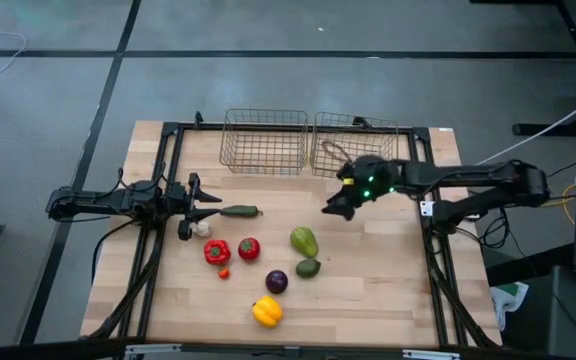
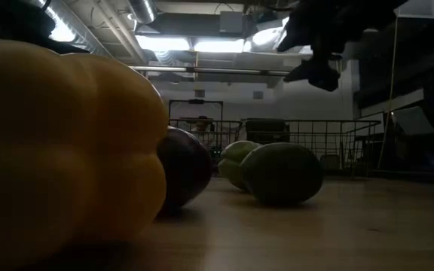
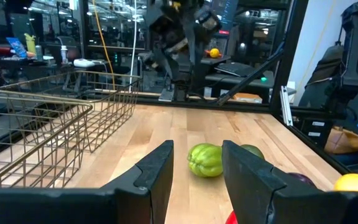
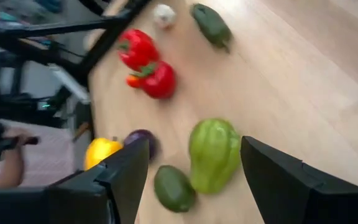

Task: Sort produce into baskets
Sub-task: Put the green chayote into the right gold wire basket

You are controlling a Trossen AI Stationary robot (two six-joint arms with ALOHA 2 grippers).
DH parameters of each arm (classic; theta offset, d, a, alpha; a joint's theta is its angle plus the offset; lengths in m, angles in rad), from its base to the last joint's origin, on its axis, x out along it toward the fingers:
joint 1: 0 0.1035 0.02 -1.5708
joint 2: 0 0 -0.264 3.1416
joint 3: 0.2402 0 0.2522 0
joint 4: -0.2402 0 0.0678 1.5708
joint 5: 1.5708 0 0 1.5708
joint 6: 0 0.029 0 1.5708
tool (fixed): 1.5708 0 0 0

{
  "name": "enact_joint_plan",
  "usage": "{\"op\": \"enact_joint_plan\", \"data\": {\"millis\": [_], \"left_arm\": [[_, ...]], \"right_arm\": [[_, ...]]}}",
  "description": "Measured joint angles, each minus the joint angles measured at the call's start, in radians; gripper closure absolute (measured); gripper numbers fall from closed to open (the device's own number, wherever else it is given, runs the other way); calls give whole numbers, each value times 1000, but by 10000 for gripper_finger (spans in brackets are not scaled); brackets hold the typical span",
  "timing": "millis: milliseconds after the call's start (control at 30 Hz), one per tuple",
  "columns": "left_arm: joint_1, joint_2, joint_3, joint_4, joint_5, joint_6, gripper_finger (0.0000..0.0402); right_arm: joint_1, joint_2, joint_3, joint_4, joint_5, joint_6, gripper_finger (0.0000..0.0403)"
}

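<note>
The produce lies loose on the wooden table [image 1: 388,290]: a red pepper [image 1: 216,251], a red tomato [image 1: 249,248], a pale green ribbed piece [image 1: 303,241], a dark green oval piece [image 1: 308,267], a purple ball [image 1: 276,281], a yellow pepper [image 1: 267,311], a long dark green piece [image 1: 240,211], a white bit [image 1: 200,228] and an orange bit [image 1: 224,272]. Two wire baskets [image 1: 263,142] [image 1: 356,140] stand at the far edge. My right gripper [image 4: 195,143] hovers open above the table, up and to the far right of the pale green piece [image 4: 214,152]. My left gripper [image 3: 197,148] waits open at the left.
A black frame [image 1: 173,160] runs along the table's left, far and right sides. The right half of the table, toward its near edge, is bare wood. In the low view the yellow pepper [image 2: 59,150] fills the left foreground.
</note>
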Motion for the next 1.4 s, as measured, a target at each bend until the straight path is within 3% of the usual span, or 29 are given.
{"op": "enact_joint_plan", "data": {"millis": [167, 267, 667, 833, 1067, 1400], "left_arm": [[0, 0, 0, 0, 0, 0, 268], [0, 0, 0, 0, 0, 0, 268], [0, 0, 0, 0, 0, 0, 268], [0, 0, 0, -1, 0, 0, 268], [0, 0, 0, 0, 0, 0, 268], [0, 0, 0, 0, 0, 0, 268]], "right_arm": [[93, 90, 21, -2, 194, 54, 148], [142, 148, 35, 3, 254, 70, 148], [296, 377, 106, 36, 307, 71, 148], [329, 433, 128, 37, 375, 72, 148], [336, 441, 129, 31, 439, 71, 148], [336, 441, 129, 42, 435, 68, 148]]}}
